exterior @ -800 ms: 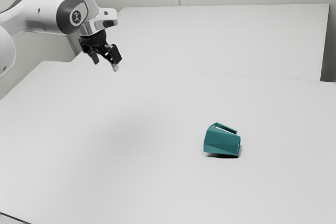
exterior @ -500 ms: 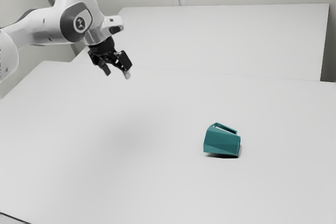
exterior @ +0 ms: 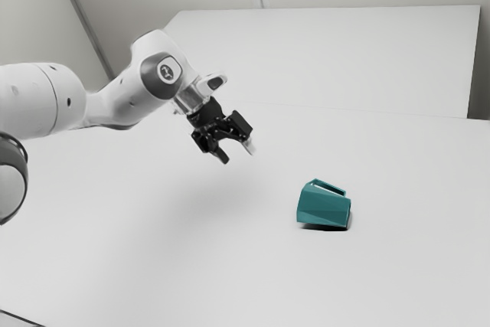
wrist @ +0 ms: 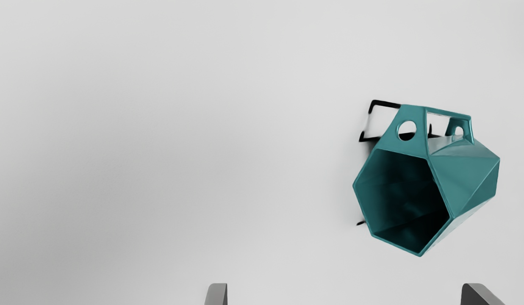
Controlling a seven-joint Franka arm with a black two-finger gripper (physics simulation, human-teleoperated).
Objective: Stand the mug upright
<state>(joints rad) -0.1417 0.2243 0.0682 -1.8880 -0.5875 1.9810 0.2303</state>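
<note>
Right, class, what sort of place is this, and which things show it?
Probably a simulated robotics test room: a jointed white robot arm reaches over a plain, pale table, where a teal mug lies on its side.

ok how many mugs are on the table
1: the teal mug lies on its side on the white table, toward the exterior view's right from the open gripper.

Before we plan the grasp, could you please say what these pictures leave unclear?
Side of the mug facing the table: hidden by the mug itself, both views.
Its inner bottom: lost in darkness, wrist view.
Base of the arm: cut off, exterior view's left edge.
</note>
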